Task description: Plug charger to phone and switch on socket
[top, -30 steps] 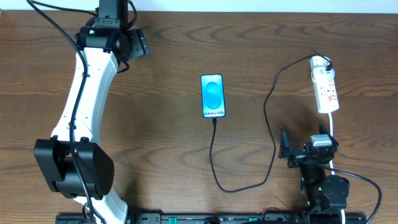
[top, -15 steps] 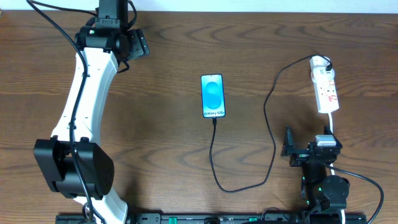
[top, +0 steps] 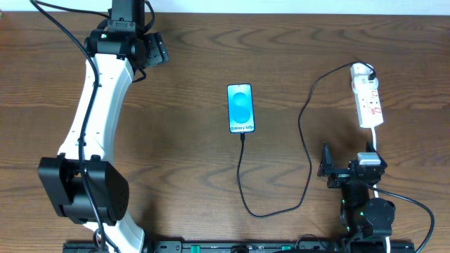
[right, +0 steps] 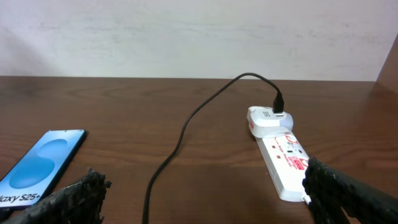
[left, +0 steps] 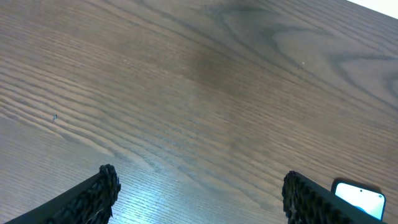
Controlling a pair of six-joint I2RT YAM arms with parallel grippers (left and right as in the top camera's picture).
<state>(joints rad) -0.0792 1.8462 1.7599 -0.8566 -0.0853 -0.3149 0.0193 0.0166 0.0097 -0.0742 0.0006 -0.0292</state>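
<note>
Fingers [left: 99,193] on the left gripper [left: 199,177] are spread wide with nothing but the bare wood table [left: 205,74] between them; that arm is parked up near the far-left part of the table, well apart from all the gear, though a corner of the phone [left: 359,196] just peeks in at the lower right of its wrist view; the right gripper [right: 204,174] is the same deal, both fingers far apart and holding nothing, down near the front-right edge, just short of the near end of the socket [right: 283,155] and over its thick white cord [top: 377,151].

The phone lies flat around the middle of the table, screen up and lit blue, "Galaxy S25+" readable from overhead; the charger [top: 307,161] meets the phone's near short edge, runs toward the front, loops round to the right and climbs back up to a white plug [right: 268,119] seated at the far end of the socket; looks plugged in at both ends from overhead.

The socket lies lengthwise along the right side, red markings on top; can't tell from these views whether its switch is on or off.
</note>
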